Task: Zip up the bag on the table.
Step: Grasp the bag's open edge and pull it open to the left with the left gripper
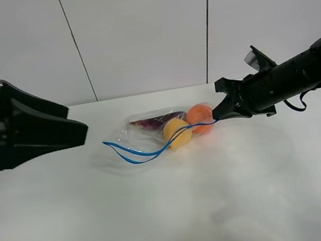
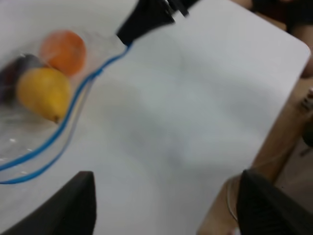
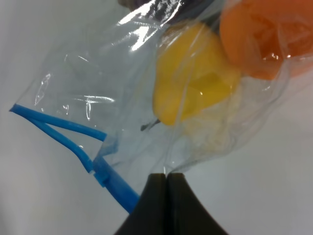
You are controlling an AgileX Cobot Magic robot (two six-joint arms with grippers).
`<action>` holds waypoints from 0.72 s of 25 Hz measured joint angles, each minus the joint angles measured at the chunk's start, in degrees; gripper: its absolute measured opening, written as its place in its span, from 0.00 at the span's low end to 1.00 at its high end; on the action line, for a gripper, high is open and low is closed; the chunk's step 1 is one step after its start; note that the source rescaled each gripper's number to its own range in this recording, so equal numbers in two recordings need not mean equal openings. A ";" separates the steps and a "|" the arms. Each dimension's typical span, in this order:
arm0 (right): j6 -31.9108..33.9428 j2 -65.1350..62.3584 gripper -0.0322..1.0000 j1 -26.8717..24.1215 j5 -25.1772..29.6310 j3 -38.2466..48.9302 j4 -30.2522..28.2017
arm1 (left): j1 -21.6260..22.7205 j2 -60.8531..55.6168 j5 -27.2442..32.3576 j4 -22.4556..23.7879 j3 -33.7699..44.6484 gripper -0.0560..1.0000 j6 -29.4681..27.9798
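Observation:
The clear bag [image 1: 160, 126] lies on the white table [image 1: 175, 216] at mid-back, holding an orange fruit [image 1: 199, 114], a yellow one [image 1: 177, 132] and a purple one [image 1: 152, 122]. Its blue zip strip [image 1: 138, 154] gapes open along the near edge. My right gripper [image 1: 216, 116] is shut on the strip's right end; the right wrist view shows the closed fingertips [image 3: 166, 182] pinching the bag [image 3: 122, 83] edge beside the strip [image 3: 115, 183]. My left gripper [image 1: 83, 131] is open and empty, raised left of the bag, its fingers [image 2: 73, 205] spread wide above the table.
White wall panels [image 1: 140, 32] stand behind the table. In the left wrist view the table's rounded edge [image 2: 298, 54] shows, with brown floor [image 2: 279, 147] beyond. The right arm [image 1: 300, 77] reaches in from the right above the table.

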 joint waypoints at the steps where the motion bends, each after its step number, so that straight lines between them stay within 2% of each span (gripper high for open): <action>1: 0.00 0.00 0.03 0.00 0.07 0.00 0.00 | -1.68 1.85 -0.07 0.61 0.00 0.91 0.34; 4: 0.00 0.00 0.03 0.00 0.36 0.00 0.00 | -6.17 7.00 -0.53 1.67 0.00 0.88 0.87; 7: 0.00 0.00 0.03 0.00 0.42 0.00 -0.06 | -9.46 11.13 -3.62 1.94 0.00 0.87 2.31; 13: 0.00 0.00 0.03 0.00 0.91 0.00 -0.23 | -14.64 17.36 -15.34 2.12 0.00 0.88 9.13; 18: 0.00 0.00 0.03 0.00 1.48 0.00 -0.49 | -15.78 23.52 -25.64 2.12 0.00 0.91 13.92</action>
